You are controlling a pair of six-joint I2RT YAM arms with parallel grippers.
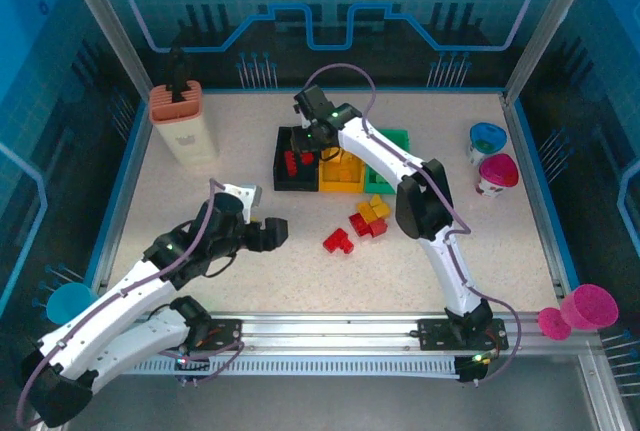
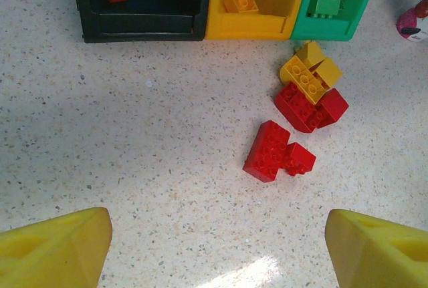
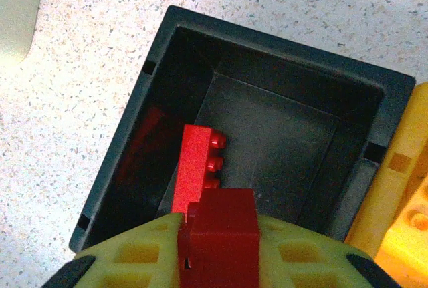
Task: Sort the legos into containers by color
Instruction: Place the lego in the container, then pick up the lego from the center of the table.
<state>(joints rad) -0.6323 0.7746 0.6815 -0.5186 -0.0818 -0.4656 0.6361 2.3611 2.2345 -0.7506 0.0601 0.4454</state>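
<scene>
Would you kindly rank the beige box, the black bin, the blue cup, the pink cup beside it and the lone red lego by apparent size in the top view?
1. beige box
2. black bin
3. blue cup and pink cup, too alike to rank
4. lone red lego

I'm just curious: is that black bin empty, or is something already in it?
Not empty: red bricks lie inside the black bin, seen from overhead.
</scene>
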